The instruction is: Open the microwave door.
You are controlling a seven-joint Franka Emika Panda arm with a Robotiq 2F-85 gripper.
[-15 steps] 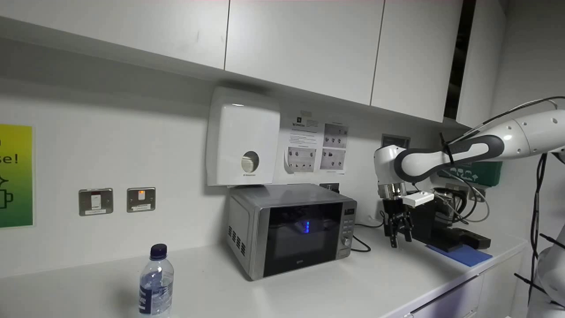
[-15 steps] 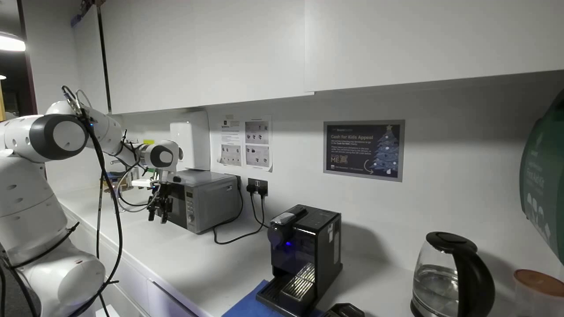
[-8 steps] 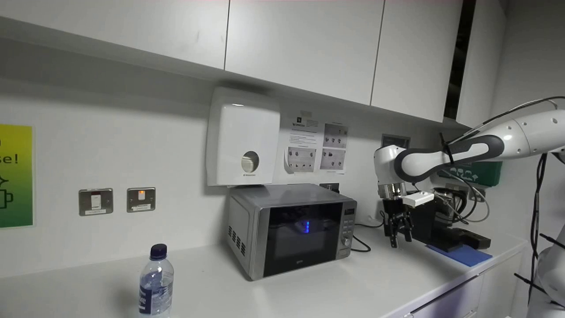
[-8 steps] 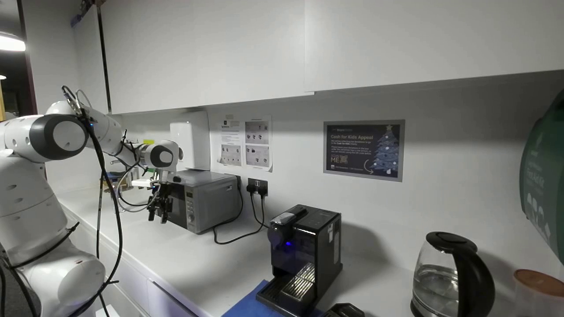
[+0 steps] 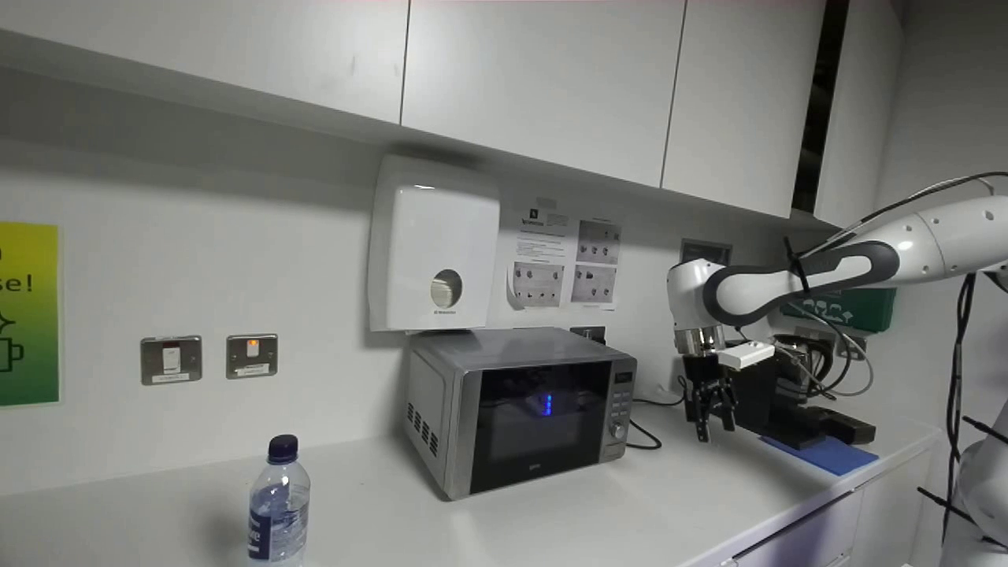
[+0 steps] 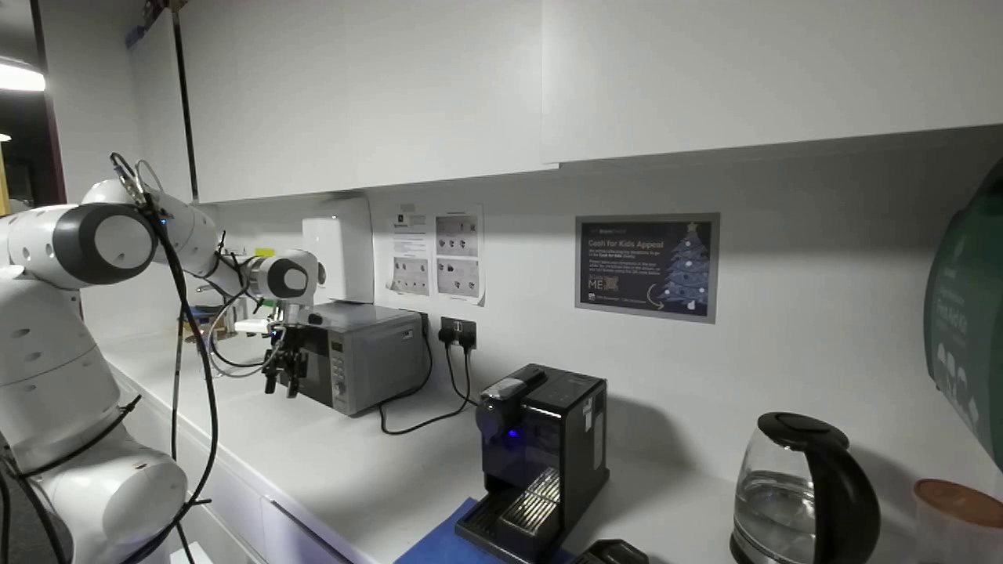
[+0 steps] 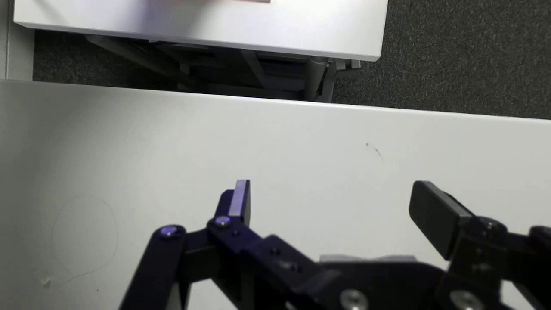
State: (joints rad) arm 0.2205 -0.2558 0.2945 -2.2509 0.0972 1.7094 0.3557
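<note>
Counter (image 5: pixel 591 504), closed microwave door (image 5: pixel 541 428), kettle (image 6: pixel 807 489) holding water (image 6: pixel 772 521)

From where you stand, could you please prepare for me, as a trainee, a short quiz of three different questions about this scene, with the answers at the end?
1. Multiple choice. The microwave door is:
A) wide open
B) half open
C) shut

2. True or false: the jaws are gripping the microwave door.

3. Fill in: along the white countertop, in an exterior view, the black coffee machine stands between the microwave and the ____.

Key:
1. C
2. False; in the wrist view the jaws stand apart, with nothing held between them.
3. glass kettle
</note>
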